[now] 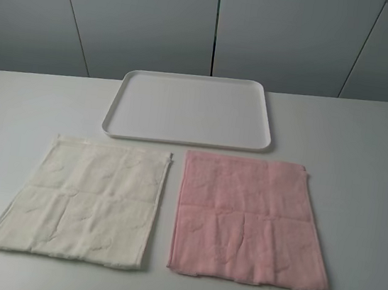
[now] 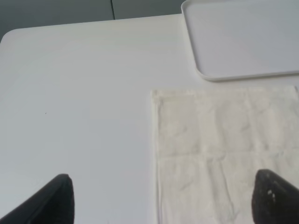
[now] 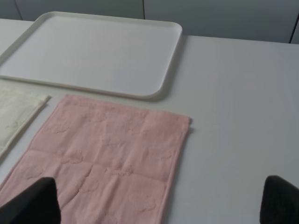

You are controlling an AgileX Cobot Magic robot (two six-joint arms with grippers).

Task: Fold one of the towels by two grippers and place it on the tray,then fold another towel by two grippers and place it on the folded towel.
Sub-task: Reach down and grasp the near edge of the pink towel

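Your left tool (image 2: 163, 186) and right tool (image 3: 160, 186): prongs apart | cream off-white terry towel (image 1: 83, 202) flat, near left | pale pink terry towel (image 1: 252, 220) flat, near right | white rectangular plastic tray (image 1: 180, 142) far, behind both

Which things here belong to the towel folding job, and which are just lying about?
Job: pink towel, cream towel, white tray, left gripper, right gripper.
Just there: table, grey wall panels.
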